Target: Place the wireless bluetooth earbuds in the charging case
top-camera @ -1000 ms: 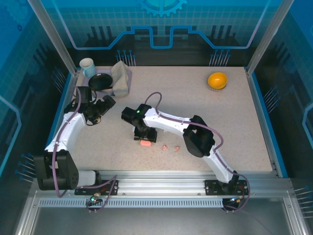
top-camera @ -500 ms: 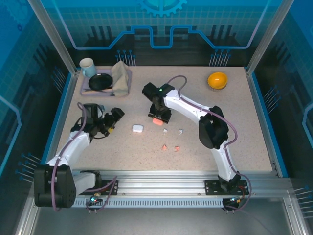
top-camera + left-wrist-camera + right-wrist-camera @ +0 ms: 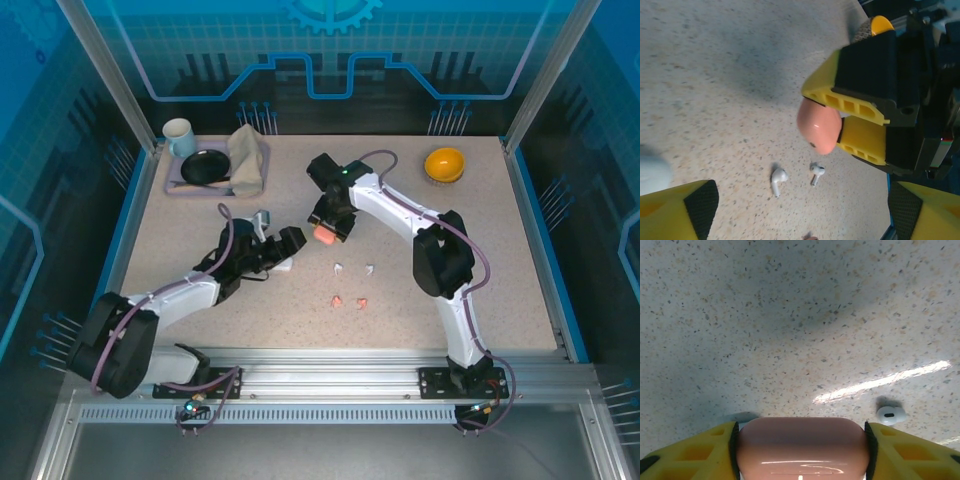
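Two sets of fingers at work. The right fingers (image 3: 700,452) are clamped on the salmon-pink case (image 3: 801,447), holding it off the surface (image 3: 790,315) around the middle of the top view. The left fingers (image 3: 692,207) are spread wide, gripping nothing, with a blurry white case (image 3: 651,172) just beside one. The white earbuds (image 3: 778,180) lie loose lower in frame than the pink case, the pink earbuds (image 3: 338,300) lower again. I'd park the case lid-up and steady it before grabbing any bud.
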